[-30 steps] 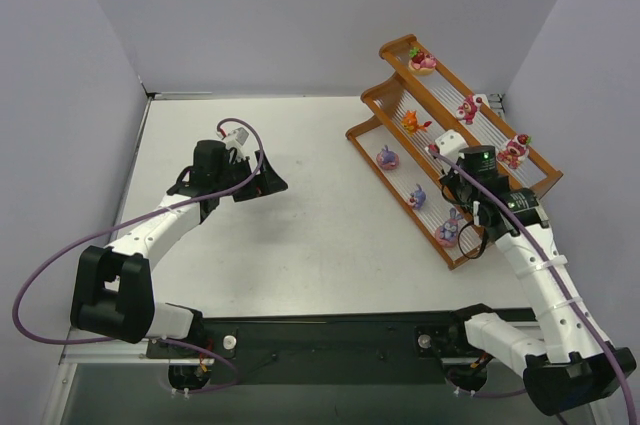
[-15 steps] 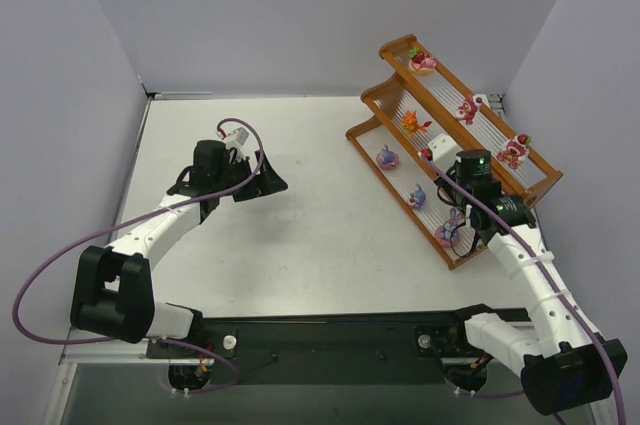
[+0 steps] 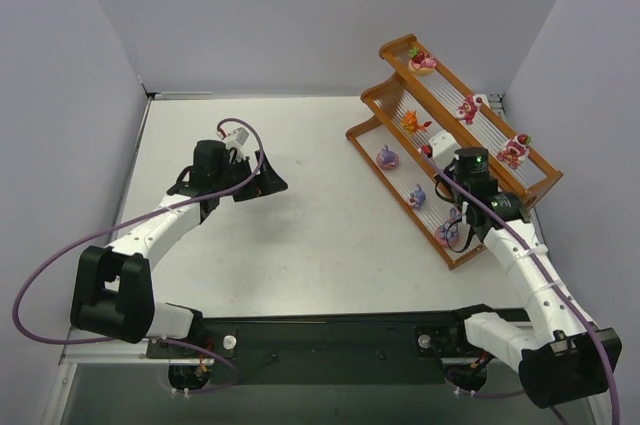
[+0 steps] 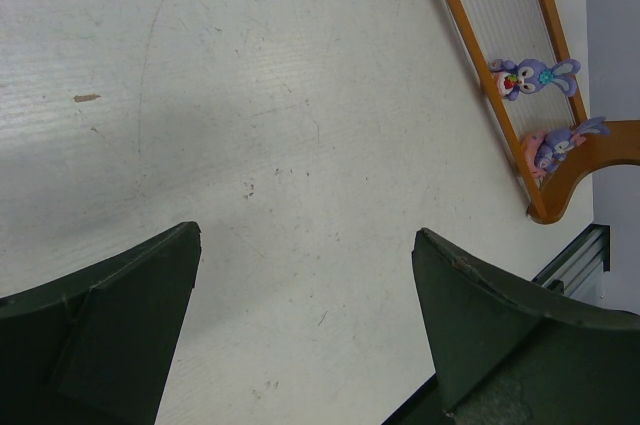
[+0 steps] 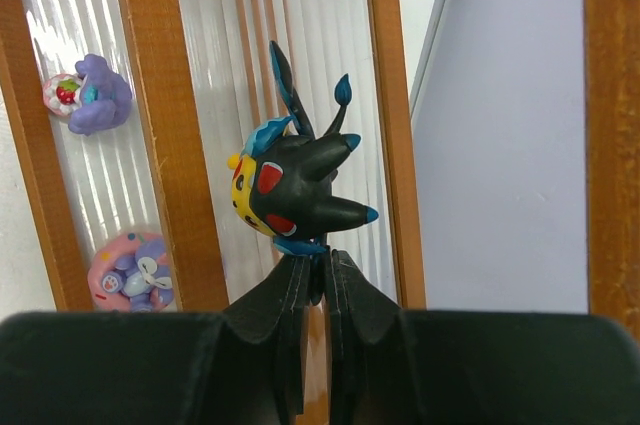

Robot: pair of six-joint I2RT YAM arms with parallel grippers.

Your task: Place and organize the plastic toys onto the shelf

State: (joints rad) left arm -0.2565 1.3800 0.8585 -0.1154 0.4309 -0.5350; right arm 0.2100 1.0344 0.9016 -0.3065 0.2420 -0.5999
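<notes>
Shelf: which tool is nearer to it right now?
Right. The right tool is at the shelf's middle tier, shut on the black toy; the left tool hangs open above the table, well off to the shelf's left.

Pale lavender walls (image 3: 300,5) enclose a white, scuffed table (image 3: 300,235) on three sides.

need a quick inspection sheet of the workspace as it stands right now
surface: white table, faint scuffs
job's things: shelf at right rear; pink toys on top tier, orange toy on middle, purple toys on bottom; black toy held over the slats
clutter: nothing seen
grippers: left gripper open, empty, over bare table; right gripper shut on black toy
cables: purple cable looped along each arm
surroundings: plain walls on three sides
</notes>
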